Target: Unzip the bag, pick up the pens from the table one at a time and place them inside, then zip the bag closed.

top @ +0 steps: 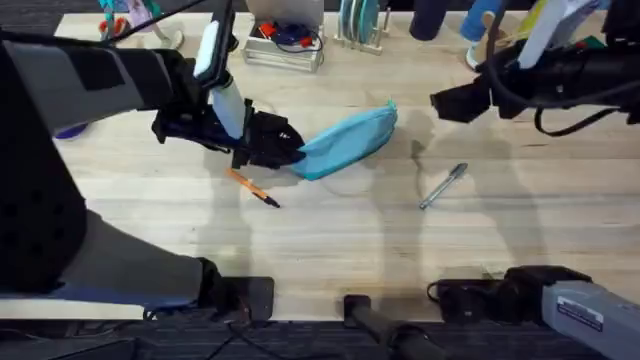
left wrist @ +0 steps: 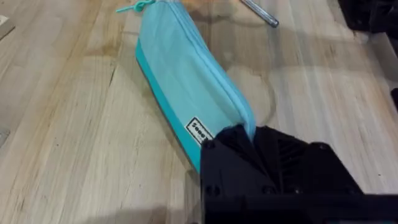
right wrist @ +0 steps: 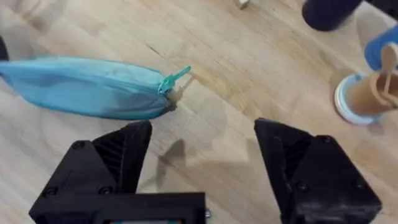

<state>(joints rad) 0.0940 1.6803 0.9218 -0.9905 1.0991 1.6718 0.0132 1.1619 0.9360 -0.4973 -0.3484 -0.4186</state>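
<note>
- Overhead: your left gripper point(top: 285, 148) is clamped on the near-left end of the bag point(top: 348, 140), holding that end up off the table point(top: 330, 240). The orange pen point(top: 252, 187) lies just below that gripper; the silver pen point(top: 443, 186) lies to the right of the bag, apart from it. Your right gripper point(top: 445, 102) hovers right of the bag's far end, touching nothing.
- Left wrist: your black fingers point(left wrist: 249, 146) pinch the bag's point(left wrist: 186, 81) end beside its label; the fabric between them is hidden. The zipper pull point(left wrist: 137, 7) is at the far end.
- Right wrist: your fingers point(right wrist: 124, 155) stand wide apart and empty, the bag point(right wrist: 87, 87) beyond them, zipper pull point(right wrist: 175, 77) pointing up and to the right.
</note>
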